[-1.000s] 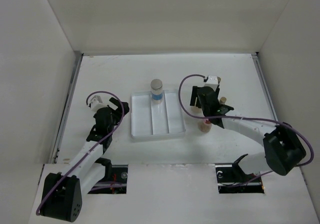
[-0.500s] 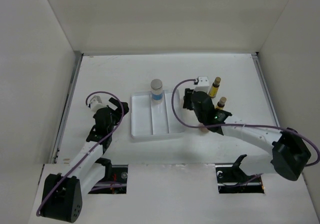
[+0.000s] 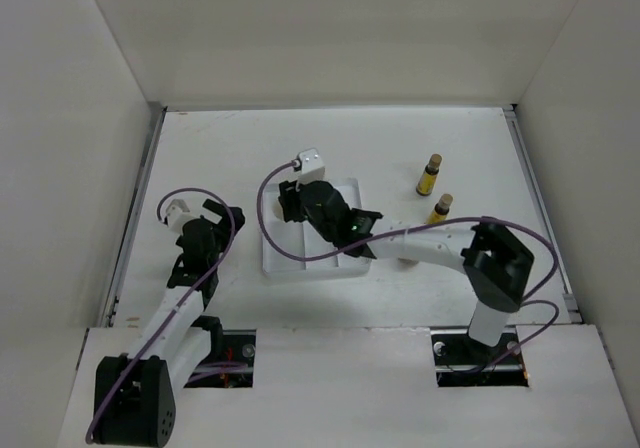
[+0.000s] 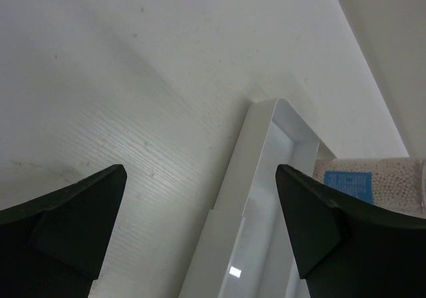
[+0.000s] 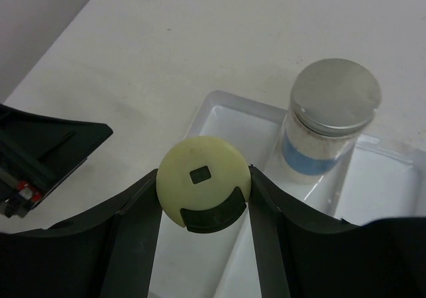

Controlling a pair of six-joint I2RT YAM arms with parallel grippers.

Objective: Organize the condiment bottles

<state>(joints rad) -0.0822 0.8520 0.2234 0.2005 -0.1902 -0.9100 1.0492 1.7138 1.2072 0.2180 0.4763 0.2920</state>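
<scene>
My right gripper (image 5: 204, 201) is shut on the yellow-green-capped bottle (image 5: 204, 190), pinching its cap over the left compartment of the white tray (image 5: 219, 108). The grey-lidded jar with the blue label (image 5: 329, 122) stands in the far end of the middle compartment. In the top view the right gripper (image 3: 293, 206) covers the tray's (image 3: 275, 258) far left part and hides the jar. Two slim amber bottles (image 3: 430, 175) (image 3: 440, 208) stand on the table at the right. The pink-capped bottle is hidden. My left gripper (image 3: 222, 216) is open and empty left of the tray.
The left wrist view shows the tray's near left rim (image 4: 243, 178) between my open fingers (image 4: 80, 211), with the jar (image 4: 373, 181) beyond. White walls enclose the table on three sides. The right forearm (image 3: 420, 243) lies across the tray's right side.
The right arm has swung left from the bottles on the right to over the tray, uncovering the two amber bottles. The left gripper has shifted slightly left.
</scene>
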